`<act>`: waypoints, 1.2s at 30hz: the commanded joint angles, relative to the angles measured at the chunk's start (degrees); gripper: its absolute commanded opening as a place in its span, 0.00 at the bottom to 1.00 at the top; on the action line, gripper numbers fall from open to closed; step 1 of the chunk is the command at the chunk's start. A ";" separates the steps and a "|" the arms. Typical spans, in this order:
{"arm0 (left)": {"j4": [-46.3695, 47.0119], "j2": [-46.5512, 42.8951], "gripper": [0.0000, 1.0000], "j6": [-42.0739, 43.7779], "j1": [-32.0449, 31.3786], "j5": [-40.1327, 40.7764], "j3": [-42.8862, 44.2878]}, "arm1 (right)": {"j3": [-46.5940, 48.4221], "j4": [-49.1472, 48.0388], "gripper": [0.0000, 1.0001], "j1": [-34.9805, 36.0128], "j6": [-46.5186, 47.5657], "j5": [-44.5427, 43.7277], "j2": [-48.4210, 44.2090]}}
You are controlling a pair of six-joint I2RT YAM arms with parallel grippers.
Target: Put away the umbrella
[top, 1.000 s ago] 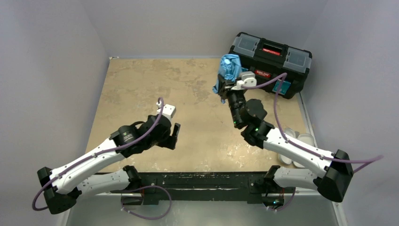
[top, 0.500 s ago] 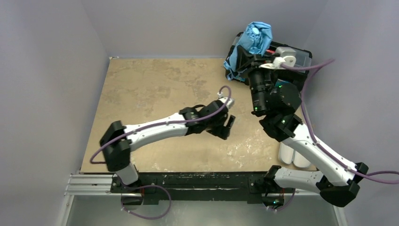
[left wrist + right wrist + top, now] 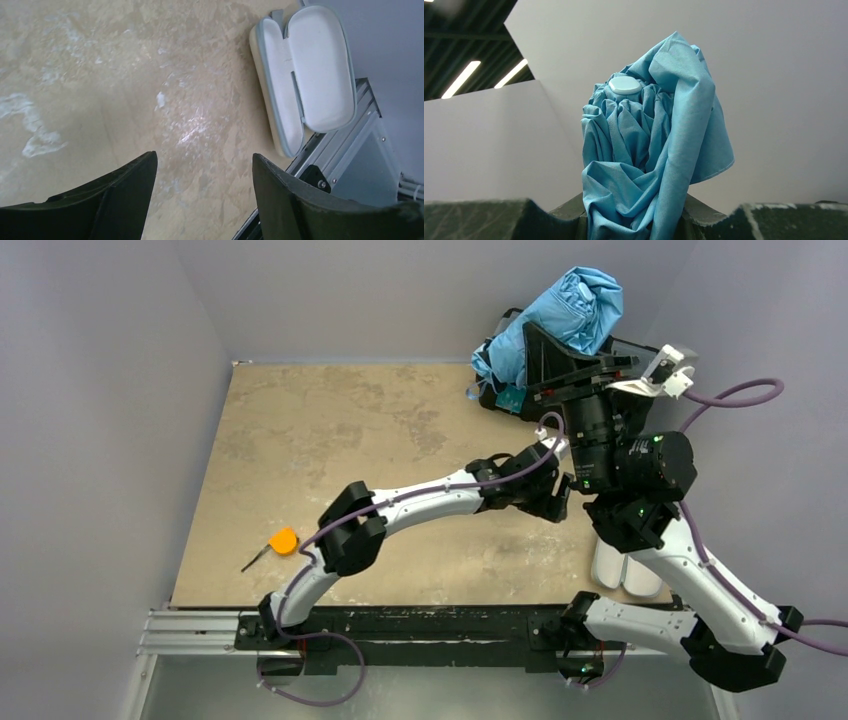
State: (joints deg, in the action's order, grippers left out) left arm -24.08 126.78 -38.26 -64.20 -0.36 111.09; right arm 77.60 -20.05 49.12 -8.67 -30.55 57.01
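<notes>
My left claw (image 3: 556,502), mid-frame, is spread wide w/ nothing in it, & at the upper right my right claw (image 3: 634,220) pinches the umbrella (image 3: 565,312), long way across the claw, cap end tipped back towards the wrist camera, so right arm's nearer.

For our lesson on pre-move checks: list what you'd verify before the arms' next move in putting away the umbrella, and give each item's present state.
1. Right end effector grips umbrella: ok, fabric clamped in it.
2. Canopy neatly folded: not ok, loose and bunched.
3. Left end effector free: ok, open and empty above the table.
4. Toolbox lid open: cannot tell, umbrella hides it.
5. White case clear of left end effector: ok, lying apart, at the table's edge.
</notes>
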 commanded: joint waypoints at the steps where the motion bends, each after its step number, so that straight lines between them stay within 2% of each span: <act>1: 2.04 6.91 0.68 -2.52 -0.92 -2.18 9.74 | 0.50 -2.05 0.00 0.17 -6.62 5.15 -2.45; 6: 2.69 13.35 0.69 -3.89 -0.91 -7.66 16.39 | -2.71 -1.17 0.00 0.18 -9.79 6.94 -4.75; 10: 3.99 10.28 0.69 -2.81 -0.69 -6.57 11.20 | -5.78 1.85 0.00 0.19 -10.49 7.79 -6.35; 14: 4.19 -2.26 0.69 0.43 0.45 -4.57 -5.00 | -4.42 12.39 0.00 0.12 -12.45 8.08 -6.23; 17: 4.11 -12.15 0.67 3.87 0.04 -2.66 -21.41 | -1.78 16.16 0.00 -0.18 -12.31 9.01 -4.43; 20: 3.28 -22.01 0.66 3.81 -1.16 1.59 -35.62 | 2.56 19.56 0.00 -1.16 -13.87 12.56 -0.13; 22: 2.29 -29.00 0.65 2.23 -1.88 4.24 -44.16 | 4.10 21.58 0.00 -3.25 -16.25 17.89 3.38; 24: 0.39 -36.33 0.65 0.85 -2.48 6.58 -50.91 | 5.38 22.27 0.00 -7.75 -19.20 30.50 8.87; 26: -3.70 -43.50 0.65 -0.56 -2.80 9.12 -55.34 | 8.43 24.53 0.00 -11.71 -22.22 42.24 15.31; 29: -11.88 -52.14 0.64 -1.17 -2.92 11.02 -59.39 | 10.88 26.42 0.00 -13.39 -21.75 51.81 24.12; 32: -22.39 -60.37 0.64 -3.88 -2.94 15.46 -61.58 | 7.77 22.03 0.00 -14.70 -24.85 58.13 29.96; 36: -32.74 -73.87 0.64 -6.54 -2.89 20.69 -62.58 | 2.53 10.01 0.00 -15.42 -33.90 66.36 39.17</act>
State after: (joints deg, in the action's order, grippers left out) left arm -43.48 63.16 -40.99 -67.16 12.71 49.28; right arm 82.67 1.98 34.26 -32.88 20.80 91.24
